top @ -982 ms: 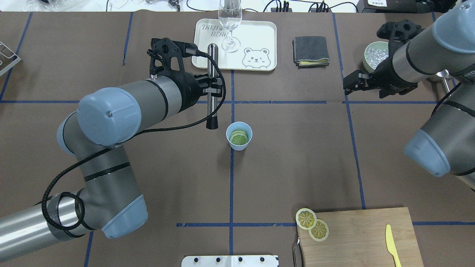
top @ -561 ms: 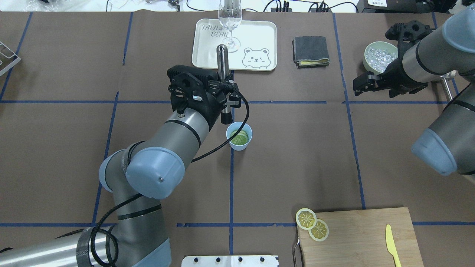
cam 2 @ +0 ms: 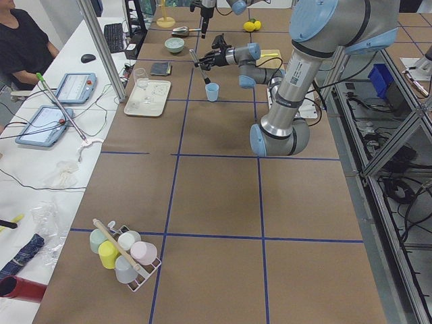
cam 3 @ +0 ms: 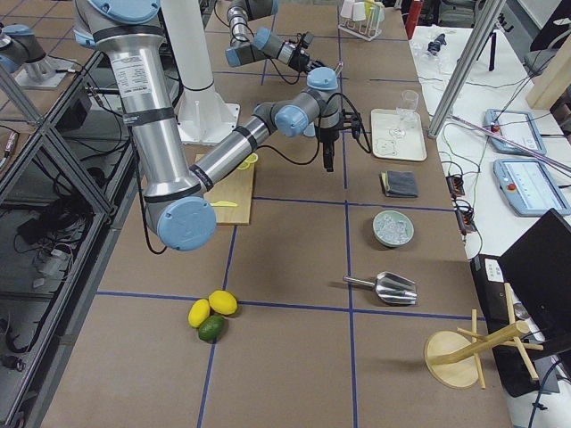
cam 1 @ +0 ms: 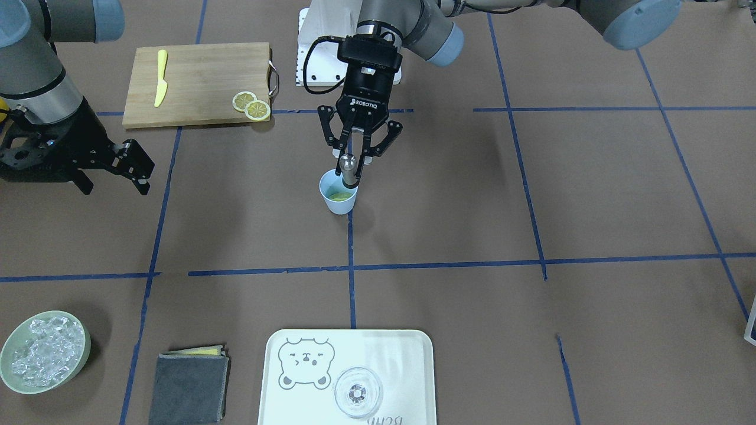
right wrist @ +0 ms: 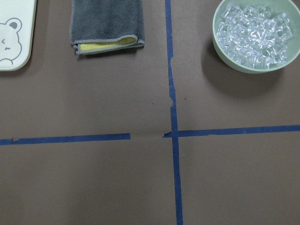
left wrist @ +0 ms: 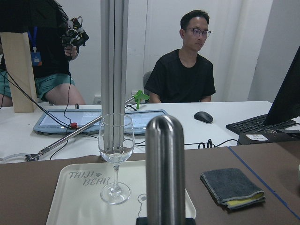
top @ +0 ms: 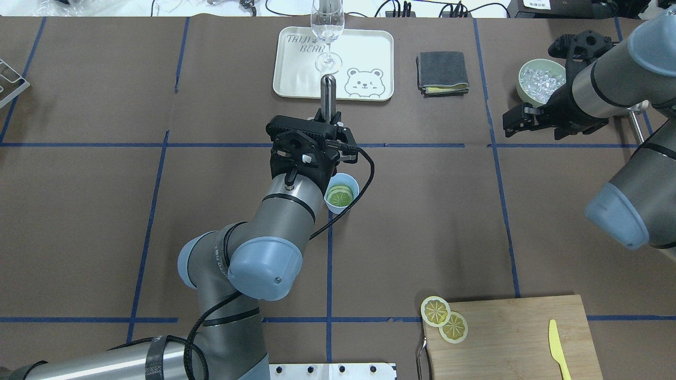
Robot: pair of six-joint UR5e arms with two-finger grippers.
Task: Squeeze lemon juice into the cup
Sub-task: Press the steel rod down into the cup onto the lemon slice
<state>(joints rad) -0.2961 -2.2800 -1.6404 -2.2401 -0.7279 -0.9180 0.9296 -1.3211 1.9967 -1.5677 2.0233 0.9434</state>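
left jaws clamp the muddler (cam 1: 348,174), tip at the cup (cam 1: 339,205) mouth; press straight down, centred on the lemon (top: 340,198), gently, or the cup tips. right jaws wide.

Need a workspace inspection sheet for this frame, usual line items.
Surface: brown paper-covered table with a blue tape grid.
Job's things: cup upright mid-table, lemon slices inside; two spare slices at the cutting board corner.
Clutter: knife on the board; glass on tray; folded cloth; ice bowl.
Grippers: left gripper shut on steel muddler, upright, lower end at the cup's mouth; right gripper open, empty, near the ice bowl.
Cables: black wrist cable loops close beside the cup.
Surroundings: seated operator across the table.
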